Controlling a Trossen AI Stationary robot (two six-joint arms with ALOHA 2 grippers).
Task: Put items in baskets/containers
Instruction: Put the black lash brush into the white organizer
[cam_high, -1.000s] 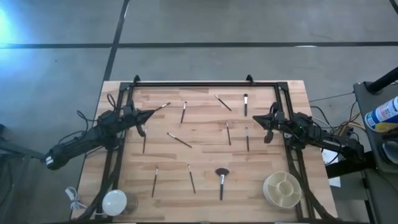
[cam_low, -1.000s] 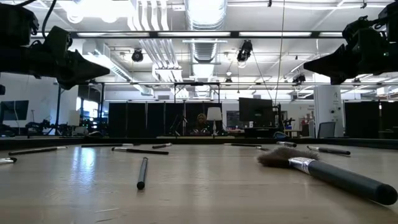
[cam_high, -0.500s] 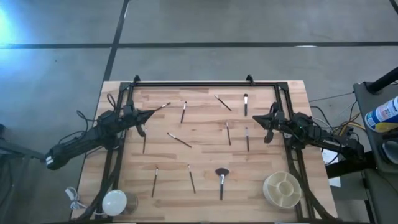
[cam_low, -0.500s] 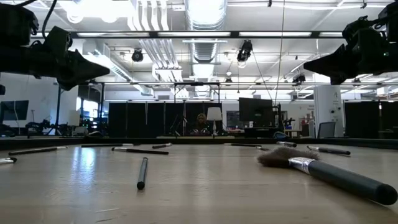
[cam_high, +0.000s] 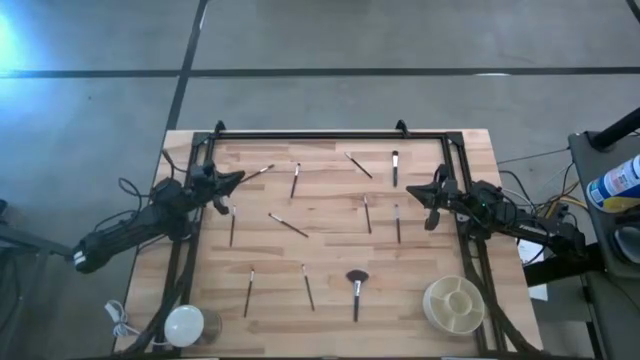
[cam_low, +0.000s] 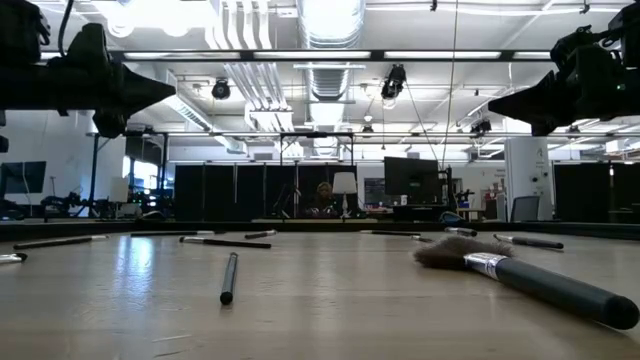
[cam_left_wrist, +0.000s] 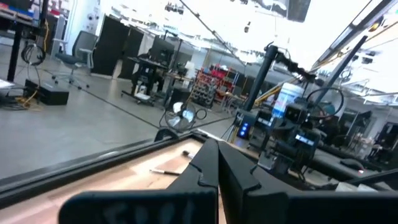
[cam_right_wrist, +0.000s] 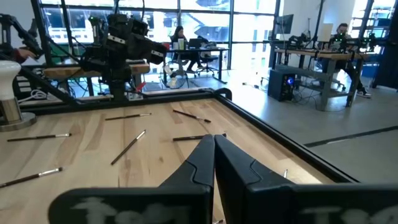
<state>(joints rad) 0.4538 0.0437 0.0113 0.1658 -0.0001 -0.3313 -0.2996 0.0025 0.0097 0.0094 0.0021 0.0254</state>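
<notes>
From above, the brushes (cam_high: 289, 225) are thin, but I can tell bristle ends from handles. The tub (cam_high: 452, 304) shows compartments, but I cannot make out what they hold. At surface level, the fluffy brush (cam_low: 520, 275) ends just inside the picture's edge.

Brushes (cam_high: 289, 225) scattered on table (cam_high: 330, 270) between both closed jaws; tub (cam_high: 452, 304) near table's corner, beside right gripper (cam_high: 432, 192), well apart from left gripper (cam_high: 237, 178).
</notes>
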